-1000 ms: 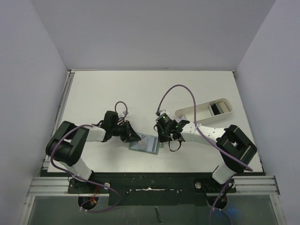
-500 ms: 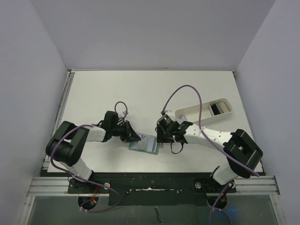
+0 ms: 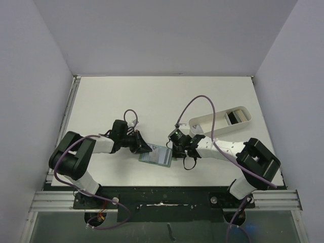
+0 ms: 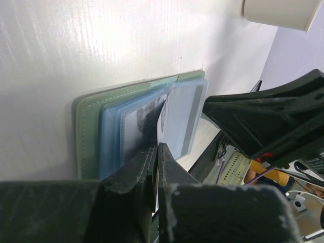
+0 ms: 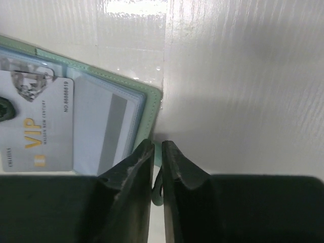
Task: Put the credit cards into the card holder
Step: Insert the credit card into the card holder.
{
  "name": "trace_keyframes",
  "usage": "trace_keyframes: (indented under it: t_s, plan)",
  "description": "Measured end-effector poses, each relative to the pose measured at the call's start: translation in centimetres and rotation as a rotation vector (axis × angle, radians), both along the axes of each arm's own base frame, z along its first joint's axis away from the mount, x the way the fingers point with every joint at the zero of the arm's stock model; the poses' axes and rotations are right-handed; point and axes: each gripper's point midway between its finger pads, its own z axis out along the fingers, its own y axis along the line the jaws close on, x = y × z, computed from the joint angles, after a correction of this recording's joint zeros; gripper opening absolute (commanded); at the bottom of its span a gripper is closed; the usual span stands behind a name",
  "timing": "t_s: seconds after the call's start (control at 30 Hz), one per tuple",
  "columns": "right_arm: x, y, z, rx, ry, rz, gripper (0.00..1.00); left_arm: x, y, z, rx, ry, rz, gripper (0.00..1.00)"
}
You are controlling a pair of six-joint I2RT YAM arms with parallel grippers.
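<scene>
The card holder (image 3: 155, 157) lies open on the table between my two grippers, green outside (image 4: 88, 131) and pale blue inside. A silvery VIP credit card (image 5: 35, 121) sits in it, beside a pale card with a grey stripe (image 5: 104, 131). My left gripper (image 3: 148, 148) is shut, pinching a thin pale leaf of the holder (image 4: 162, 114) that rises into its jaws (image 4: 158, 147). My right gripper (image 5: 157, 144) is at the holder's right edge (image 5: 151, 101), its jaws closed down on the green rim. More credit cards (image 3: 234, 117) lie in the white tray.
A long white oval tray (image 3: 202, 121) stands behind and to the right of the right wrist, and its end (image 4: 278, 12) shows in the left wrist view. The table's near edge runs just behind both arm bases.
The right arm's elbow and forearm have shifted a little while its wrist stayed at the holder's right edge. The left arm and the holder have not moved.
</scene>
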Motion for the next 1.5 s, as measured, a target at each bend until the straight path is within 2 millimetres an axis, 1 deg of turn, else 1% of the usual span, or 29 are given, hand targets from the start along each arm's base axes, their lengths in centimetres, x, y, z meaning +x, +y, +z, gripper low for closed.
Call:
trace_keyframes:
  t_s: [0.1,0.17,0.5,0.73,1.0,1.03,1.07,1.2,1.23,1.27,1.33,1.43,1.5]
  plan:
    - [0.0,-0.4,-0.9,-0.025,0.009,0.006,0.02,-0.1,-0.1,0.1,-0.007,0.0,-0.007,0.0]
    - [0.2,-0.7,-1.2,-0.041,0.009,0.012,0.0,-0.2,-0.3,0.2,-0.012,0.0,-0.015,0.0]
    - [1.3,-1.3,-1.2,-0.059,-0.034,0.058,0.0,-0.7,-0.8,0.6,-0.032,-0.002,-0.04,0.0]
    - [1.7,-1.6,-1.2,-0.074,-0.049,0.086,0.0,-0.6,-0.8,0.2,-0.03,0.008,-0.042,0.0]
    - [1.8,-1.5,-1.2,-0.075,-0.06,0.1,0.0,0.8,-1.4,0.4,-0.025,-0.032,-0.055,0.0]
    - [1.8,-1.5,-1.2,-0.075,-0.06,0.1,0.03,0.9,-1.5,0.3,-0.022,-0.036,-0.058,0.0]
    - [1.8,-1.5,-1.2,-0.075,-0.059,0.1,0.1,0.8,-1.5,0.2,-0.021,-0.034,-0.06,0.0]
    - [1.5,-1.9,-1.1,-0.082,-0.044,0.075,0.45,0.8,-1.5,-0.1,-0.015,-0.03,-0.064,0.0]
    - [1.4,-2.1,-0.9,-0.084,-0.041,0.064,0.48,0.8,-1.5,-0.1,-0.015,-0.031,-0.064,0.0]
    - [1.2,-2.2,-0.6,-0.085,-0.038,0.052,0.51,0.8,-1.5,-0.1,-0.015,-0.031,-0.064,0.0]
    - [1.1,-2.2,0.2,-0.064,-0.044,0.024,0.52,0.8,-1.5,-0.2,-0.014,-0.032,-0.064,0.0]
    - [1.0,-1.5,2.1,0.012,-0.073,-0.025,0.52,0.8,-1.5,-0.2,-0.013,-0.031,-0.064,0.0]
    - [0.9,-1.1,2.7,0.053,-0.086,-0.047,0.51,0.8,-1.5,-0.2,-0.013,-0.031,-0.063,0.0]
